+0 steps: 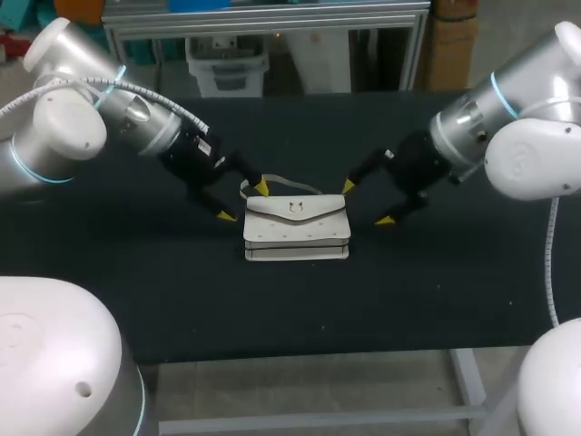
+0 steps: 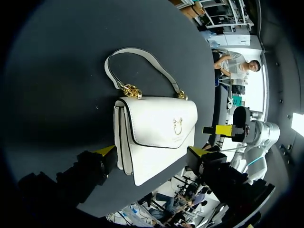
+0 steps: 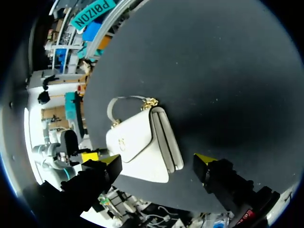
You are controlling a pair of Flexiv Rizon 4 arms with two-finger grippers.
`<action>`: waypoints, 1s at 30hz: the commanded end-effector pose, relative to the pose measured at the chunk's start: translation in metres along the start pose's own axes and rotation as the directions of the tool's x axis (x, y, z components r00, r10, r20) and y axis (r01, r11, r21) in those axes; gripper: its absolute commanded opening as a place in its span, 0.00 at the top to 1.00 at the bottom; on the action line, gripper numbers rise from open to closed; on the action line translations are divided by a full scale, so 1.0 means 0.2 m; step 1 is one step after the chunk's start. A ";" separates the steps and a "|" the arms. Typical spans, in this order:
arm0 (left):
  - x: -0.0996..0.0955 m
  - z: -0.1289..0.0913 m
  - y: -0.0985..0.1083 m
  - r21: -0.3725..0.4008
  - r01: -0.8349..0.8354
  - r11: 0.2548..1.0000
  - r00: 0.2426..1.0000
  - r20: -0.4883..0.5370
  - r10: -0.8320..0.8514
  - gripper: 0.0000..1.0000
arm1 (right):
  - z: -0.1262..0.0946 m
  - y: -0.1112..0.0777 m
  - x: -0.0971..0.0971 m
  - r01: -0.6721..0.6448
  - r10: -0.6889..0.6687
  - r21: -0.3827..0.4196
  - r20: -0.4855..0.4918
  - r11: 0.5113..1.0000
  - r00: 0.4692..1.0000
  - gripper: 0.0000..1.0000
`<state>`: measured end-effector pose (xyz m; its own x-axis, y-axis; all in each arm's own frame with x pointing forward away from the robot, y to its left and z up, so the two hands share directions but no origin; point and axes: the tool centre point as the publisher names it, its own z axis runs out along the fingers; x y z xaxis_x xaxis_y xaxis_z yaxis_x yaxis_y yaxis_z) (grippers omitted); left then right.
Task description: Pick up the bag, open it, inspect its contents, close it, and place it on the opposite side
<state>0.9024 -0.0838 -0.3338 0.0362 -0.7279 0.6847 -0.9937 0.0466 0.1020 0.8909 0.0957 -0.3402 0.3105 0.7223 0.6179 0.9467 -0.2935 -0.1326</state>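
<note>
A small white handbag (image 1: 297, 229) of smooth leather-like material lies flat on its back near the middle of the matte black surface (image 1: 163, 282), flap side up. The bag is rectangular, and its flap is cut to a shallow point and edged with a thin dark line. A small gold clasp (image 2: 177, 125) sits near the tip of the flap. The flap is down and the bag closed, so nothing of its inside shows. Along the bag's side its body reads as stacked layers with grooves between them. A short curved strap handle (image 2: 142, 54) in the same white material is joined to the top corners by gold chain links (image 2: 130, 89) and lies flat on the surface beyond the bag's top edge. The left tool (image 1: 243, 202) hangs at the bag's left end with its fingers spread wide and nothing held. One yellow tip is near the handle and the other just off the bag's side. The right tool (image 1: 367, 203) mirrors it at the right end, equally wide apart and empty, with one tip close by the bag's upper corner. Whether any tip touches the bag cannot be told. The dark surface has a fine, cloth-like, non-reflective look and carries only a few pale specks.
</note>
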 end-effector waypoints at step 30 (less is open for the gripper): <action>-0.06 0.13 -0.08 -0.148 0.098 0.984 0.981 -0.153 -0.121 0.25 | 0.31 0.11 0.06 -0.069 0.076 0.072 -0.105 0.995 0.992 0.49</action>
<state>0.9055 -0.0907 -0.3550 0.1643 -0.6186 0.7683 -0.9653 0.0594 0.2542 0.9186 0.1352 -0.3791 0.3716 0.6322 0.6799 0.9264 -0.3005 -0.2270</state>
